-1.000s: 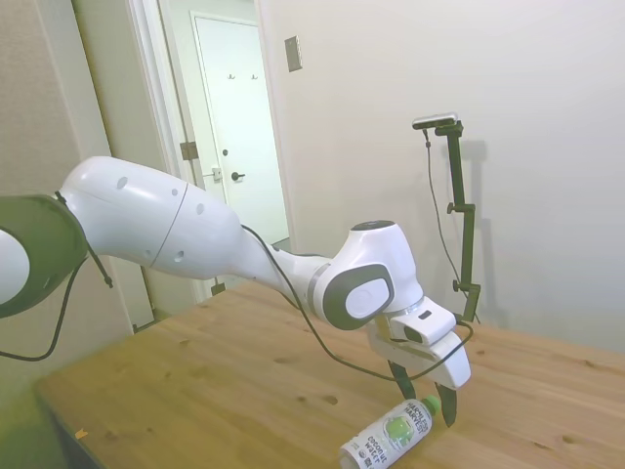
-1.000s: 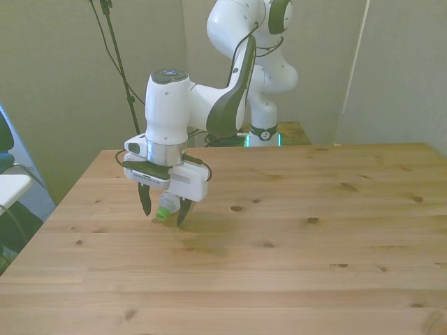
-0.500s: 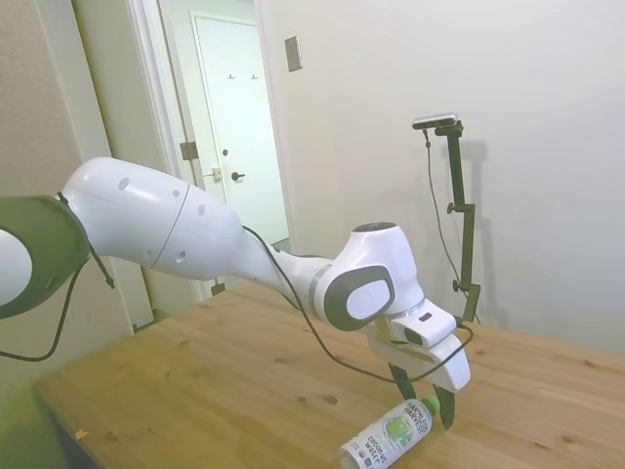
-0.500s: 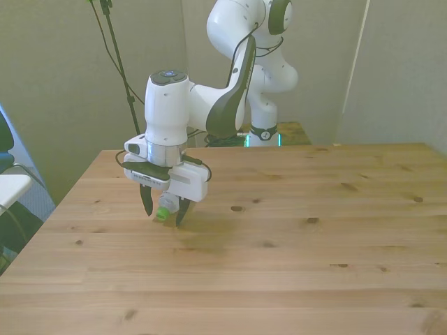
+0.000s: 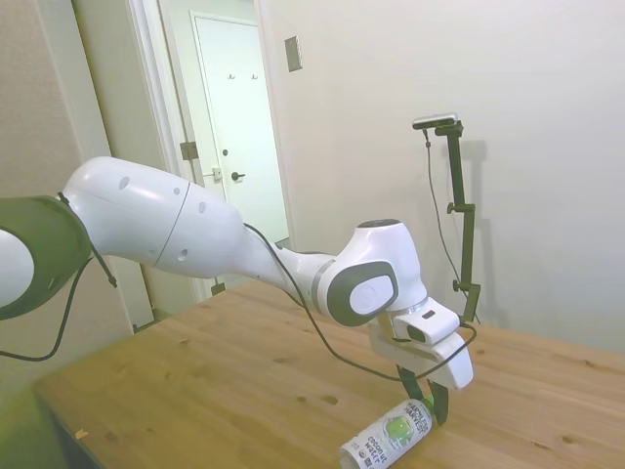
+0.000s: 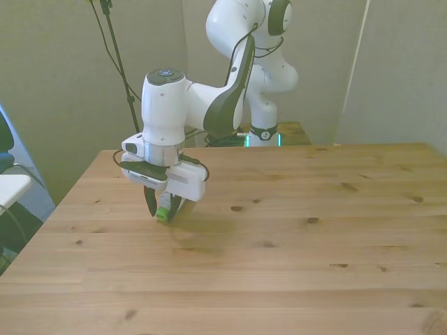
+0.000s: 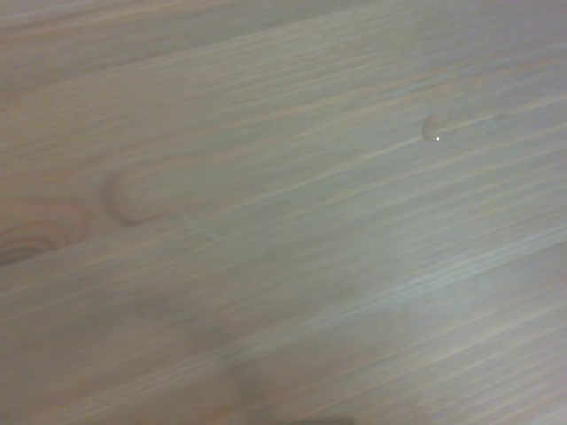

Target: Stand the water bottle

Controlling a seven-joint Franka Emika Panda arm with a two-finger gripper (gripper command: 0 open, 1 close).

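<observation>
The water bottle (image 5: 389, 436) lies on its side on the wooden table (image 5: 225, 371), white label with a green round graphic facing up. Its cap end points up into my gripper (image 5: 431, 405), while its base lies toward the table's near edge in the side view. In the front view only the green cap (image 6: 163, 213) and part of the neck show, pinched between the dark fingers of the gripper (image 6: 163, 208) near the front view's left edge of the table (image 6: 293, 265). The gripper is shut on the bottle's cap end. The wrist view holds only blurred wood grain (image 7: 283, 212).
A white door (image 5: 239, 127) and a wall stand behind the table in the side view. The table's edge on the front view's left (image 6: 66, 202) runs close to the gripper. Bare wood stretches across the front view's right.
The fingers, spread on either side of the bottle's cap end a second ago, have come together on it. The bottle lies where it was.
</observation>
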